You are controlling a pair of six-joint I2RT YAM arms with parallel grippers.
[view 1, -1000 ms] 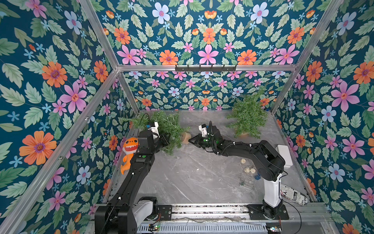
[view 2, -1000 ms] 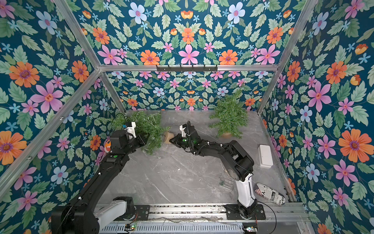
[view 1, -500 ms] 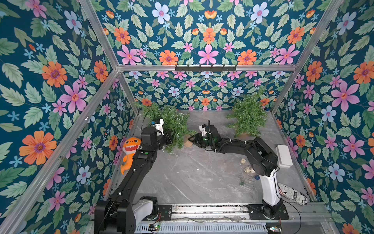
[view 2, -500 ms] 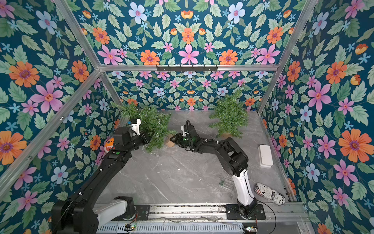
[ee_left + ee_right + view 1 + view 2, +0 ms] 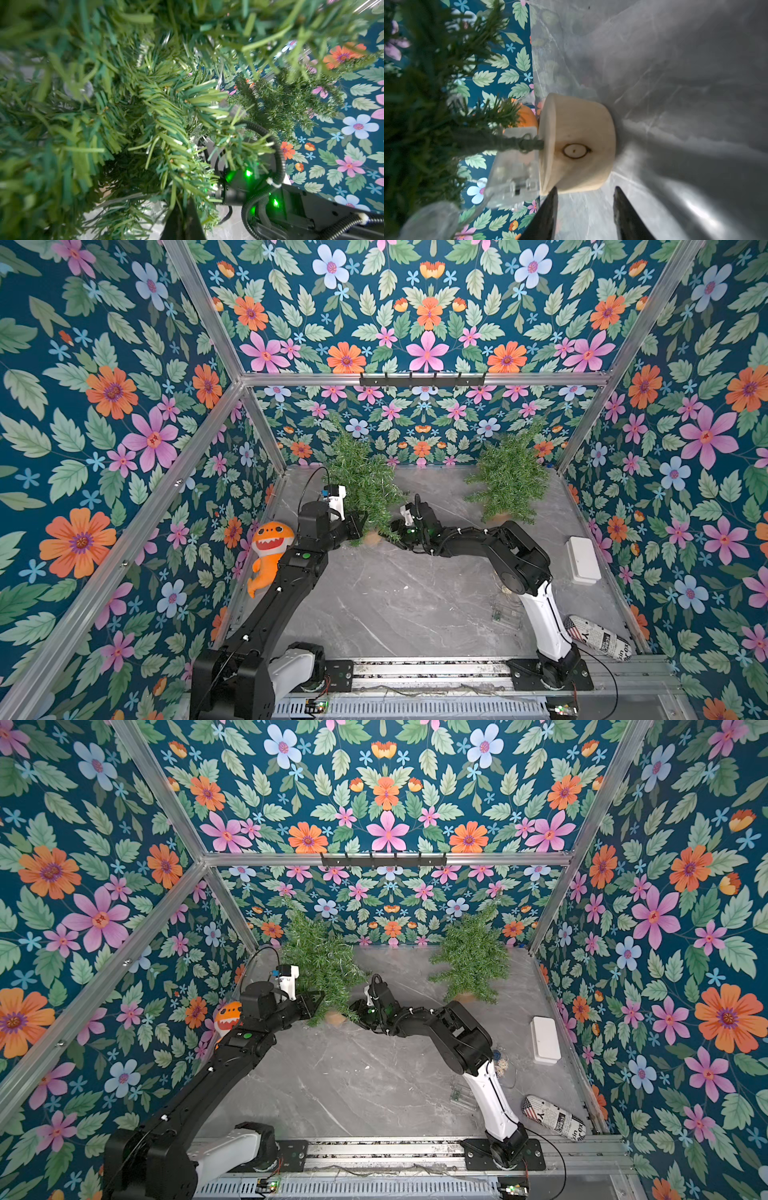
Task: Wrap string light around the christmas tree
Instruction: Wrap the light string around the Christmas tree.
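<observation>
The right gripper (image 5: 584,214) hangs low over the table (image 5: 395,605) with its jaws parted and nothing between them. Its tips stop just short of the round wooden base (image 5: 579,143) of the christmas tree (image 5: 361,481). From the other side the left gripper (image 5: 357,526) is pushed into the tree's branches about halfway up. Its jaws are closed, and in the left wrist view a green sprig runs down into the seam between them.

The tree stands upright on its base near the back left corner of the table. The string light is already partly on it. Its clear battery box (image 5: 512,166) sits against the far side of the base by the trunk, and a clear bulb (image 5: 79,89) shows among the needles. How far the strand winds round the tree I cannot make out.

A second tree (image 5: 509,477) stands well apart at the back right. An orange plush toy (image 5: 270,549) leans on the left wall beside the left arm. A white box (image 5: 582,560) and a newsprint roll (image 5: 598,641) lie along the right edge.
</observation>
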